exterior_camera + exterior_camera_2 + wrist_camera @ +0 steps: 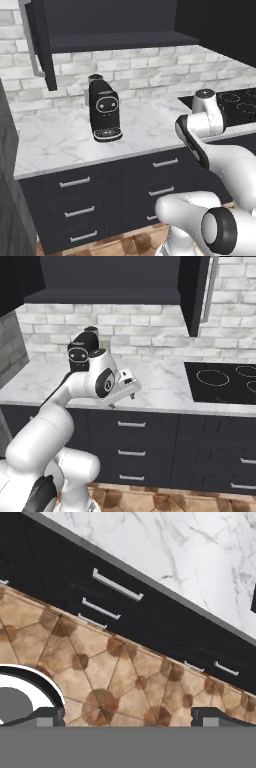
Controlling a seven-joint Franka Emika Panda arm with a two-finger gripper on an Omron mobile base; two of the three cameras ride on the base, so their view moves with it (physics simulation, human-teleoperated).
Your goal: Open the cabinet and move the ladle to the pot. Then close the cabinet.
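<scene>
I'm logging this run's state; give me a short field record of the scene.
cabinet: both doors swung open
ladle: cannot tell
pot: cannot tell
gripper: open, holding nothing, in front of the counter edge, below the cabinet
coffee machine: upright on the counter
cooktop: bare, right of the arm
drawers: shut

The white arm rose from its base, bent sharply at the elbow, and reached forward well above counter-edge height. Its wrist turned the hand downward, so the gripper (122,400) pointed toward the floor in front of the drawers. In the hand view the two dark fingertips (47,716) stood far apart at the bottom corners, jaws spread wide with nothing between them.
</scene>
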